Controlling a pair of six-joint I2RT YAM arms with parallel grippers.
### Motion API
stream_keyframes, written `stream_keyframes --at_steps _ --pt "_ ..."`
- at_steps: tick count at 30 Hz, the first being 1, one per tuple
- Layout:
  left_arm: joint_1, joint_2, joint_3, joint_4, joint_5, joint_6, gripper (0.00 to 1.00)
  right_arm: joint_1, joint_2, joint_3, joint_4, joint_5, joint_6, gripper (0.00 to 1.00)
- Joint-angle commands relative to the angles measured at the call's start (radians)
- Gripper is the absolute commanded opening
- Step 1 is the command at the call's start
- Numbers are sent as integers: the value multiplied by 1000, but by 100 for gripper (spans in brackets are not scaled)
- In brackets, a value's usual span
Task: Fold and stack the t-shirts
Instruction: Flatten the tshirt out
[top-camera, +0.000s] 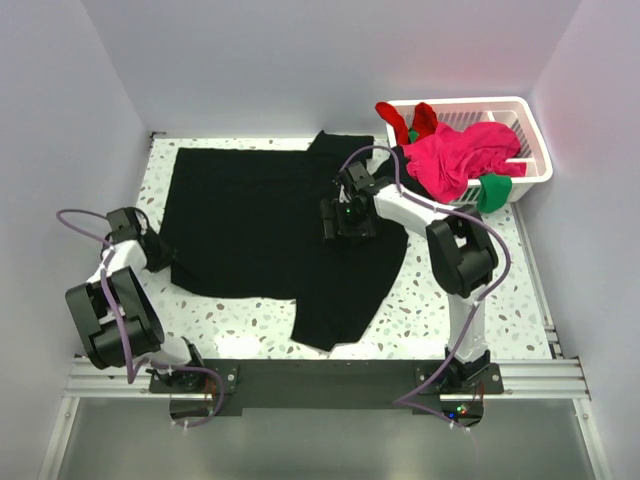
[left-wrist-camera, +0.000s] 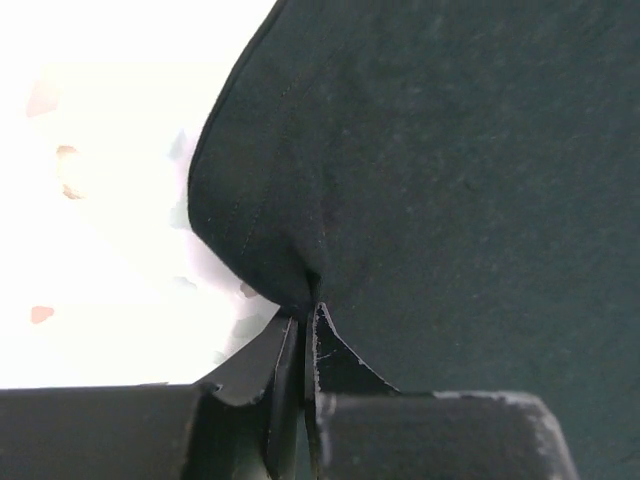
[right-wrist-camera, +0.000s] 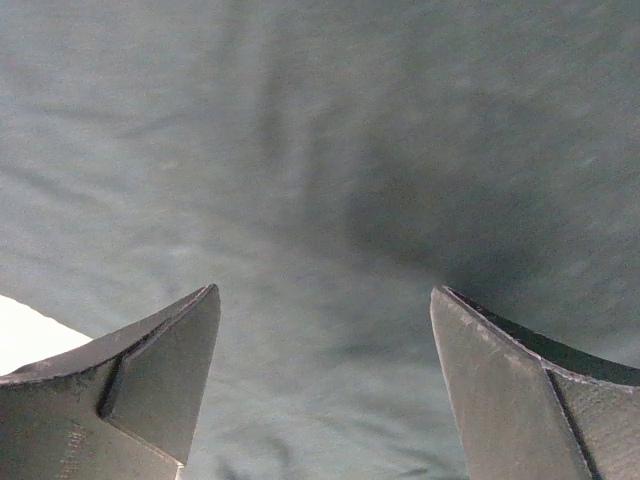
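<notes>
A large black t-shirt (top-camera: 260, 215) lies spread on the speckled table, one part hanging toward the near edge. My left gripper (top-camera: 163, 252) is at its left edge; in the left wrist view it (left-wrist-camera: 303, 310) is shut on a pinched fold of the black cloth (left-wrist-camera: 430, 170). My right gripper (top-camera: 348, 222) hovers over the shirt's middle right; in the right wrist view it (right-wrist-camera: 325, 300) is open and empty, with only black cloth (right-wrist-camera: 330, 150) under it. Magenta-pink (top-camera: 455, 155), red (top-camera: 410, 118) and green (top-camera: 492, 192) shirts spill from the basket.
A white slatted basket (top-camera: 530, 135) stands at the back right corner. White walls close in the table on three sides. Bare speckled table (top-camera: 440, 300) shows to the right of the black shirt and along the near edge.
</notes>
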Motion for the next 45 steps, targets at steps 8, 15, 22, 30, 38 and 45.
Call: stream_keyframes --at_steps 8,15,22,30,38,45 --pt "5 -113 257 -327 -139 141 26 2 138 115 -97 97 0 88" --pt "3 -176 317 -389 -202 151 38 -1 169 126 -117 115 4 88" --pt "-34 -69 274 -271 -112 134 38 -1 171 137 -126 160 12 89" --pt "-132 178 310 -182 -80 112 38 -21 185 169 -143 238 41 89" --pt "-172 343 353 -139 -69 98 38 -67 212 227 -166 286 56 90" --pt "-230 459 424 -85 -11 74 38 -113 237 281 -195 303 52 91"
